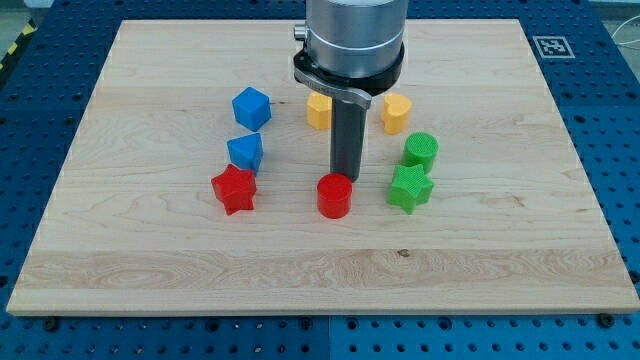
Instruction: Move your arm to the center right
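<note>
My dark rod comes down from the arm's grey body at the view's top centre. My tip (pixel 347 178) rests on the board just above the red cylinder (pixel 334 196), close to or touching it. A red star (pixel 234 189) lies to the left. A blue cube (pixel 251 107) and a blue wedge-like block (pixel 245 151) are at upper left. A yellow block (pixel 319 111) and a yellow heart (pixel 396 112) flank the rod. A green cylinder (pixel 421 150) and a green star (pixel 410 187) sit to the right of the tip.
The wooden board (pixel 520 240) lies on a blue perforated table. A black-and-white marker tag (pixel 552 46) is at the board's top right corner.
</note>
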Controlling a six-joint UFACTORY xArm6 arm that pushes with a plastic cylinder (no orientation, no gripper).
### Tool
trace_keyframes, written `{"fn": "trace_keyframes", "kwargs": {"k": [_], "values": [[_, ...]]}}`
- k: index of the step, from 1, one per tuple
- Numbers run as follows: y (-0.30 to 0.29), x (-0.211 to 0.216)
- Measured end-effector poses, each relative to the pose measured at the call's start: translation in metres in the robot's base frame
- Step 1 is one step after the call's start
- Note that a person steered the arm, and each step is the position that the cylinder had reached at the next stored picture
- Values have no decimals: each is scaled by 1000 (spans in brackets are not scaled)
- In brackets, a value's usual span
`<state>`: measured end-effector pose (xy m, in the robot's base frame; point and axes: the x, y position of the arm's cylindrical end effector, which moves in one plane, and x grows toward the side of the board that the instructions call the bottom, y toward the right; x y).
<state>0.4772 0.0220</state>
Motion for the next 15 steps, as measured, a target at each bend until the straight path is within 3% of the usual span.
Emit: {"fn": "trace_keyframes", "kwargs": {"k": [2, 4, 6, 9, 11, 12, 15], "values": [[17, -8], [17, -55], [20, -62], [43, -134], [145, -120], [170, -106], [190, -106]]}}
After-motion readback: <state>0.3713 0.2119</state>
